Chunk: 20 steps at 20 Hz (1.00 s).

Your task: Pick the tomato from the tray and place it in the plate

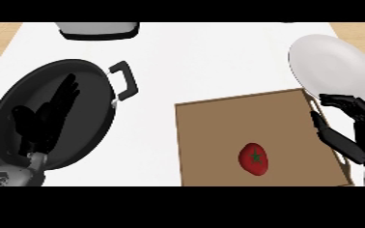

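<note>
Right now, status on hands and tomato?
Right hand open at tray's right edge. Left hand open over pan. Tomato on tray, untouched. Plate beyond.

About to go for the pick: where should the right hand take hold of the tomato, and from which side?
Take the tomato across its round middle, from above, coming in from the right, where the right hand hovers open at the tray edge. It lies alone on the flat tray, stem up, both flanks free for the fingers.

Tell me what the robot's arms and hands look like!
Both hands are black, with long, thin jointed fingers like a skeleton glove. The left hand sits on a grey forearm with a metal-looking wrist. Only dark fingers of the right hand show.
</note>
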Tool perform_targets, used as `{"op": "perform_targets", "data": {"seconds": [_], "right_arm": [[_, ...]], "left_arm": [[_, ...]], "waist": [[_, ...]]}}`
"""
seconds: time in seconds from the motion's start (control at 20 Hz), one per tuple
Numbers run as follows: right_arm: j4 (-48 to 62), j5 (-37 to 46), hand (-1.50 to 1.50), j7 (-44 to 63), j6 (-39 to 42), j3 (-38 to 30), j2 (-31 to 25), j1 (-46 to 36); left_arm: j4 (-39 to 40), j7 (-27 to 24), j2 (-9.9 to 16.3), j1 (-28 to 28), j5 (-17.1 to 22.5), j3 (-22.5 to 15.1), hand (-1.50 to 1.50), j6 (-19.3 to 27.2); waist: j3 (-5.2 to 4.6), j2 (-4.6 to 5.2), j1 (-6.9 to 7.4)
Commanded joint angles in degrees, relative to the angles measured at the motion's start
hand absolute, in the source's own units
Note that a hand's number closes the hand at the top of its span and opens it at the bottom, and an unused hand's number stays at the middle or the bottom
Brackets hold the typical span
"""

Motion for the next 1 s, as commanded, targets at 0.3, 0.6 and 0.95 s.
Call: {"op": "perform_targets", "data": {"seconds": [0.3,0.6,0.95], "right_arm": [[-6.07,8.31,-1.50,-16.45,0.40,3.95,4.44,20.88],[-13.46,19.31,-1.50,-7.61,-2.68,9.03,1.67,26.27],[-23.88,23.52,-1.50,8.47,1.14,8.64,-1.34,25.37]], "left_arm": [[4.16,2.22,-4.37,-3.94,-0.17,2.21,0.00,-0.02],[3.21,0.36,-5.93,-1.92,-2.00,1.78,0.00,-0.75],[3.43,0.20,-6.49,-1.25,-3.13,4.85,0.00,-2.80]], "waist": [[0.46,0.16,0.92],[0.44,0.10,1.55],[0.44,0.17,1.80]]}}
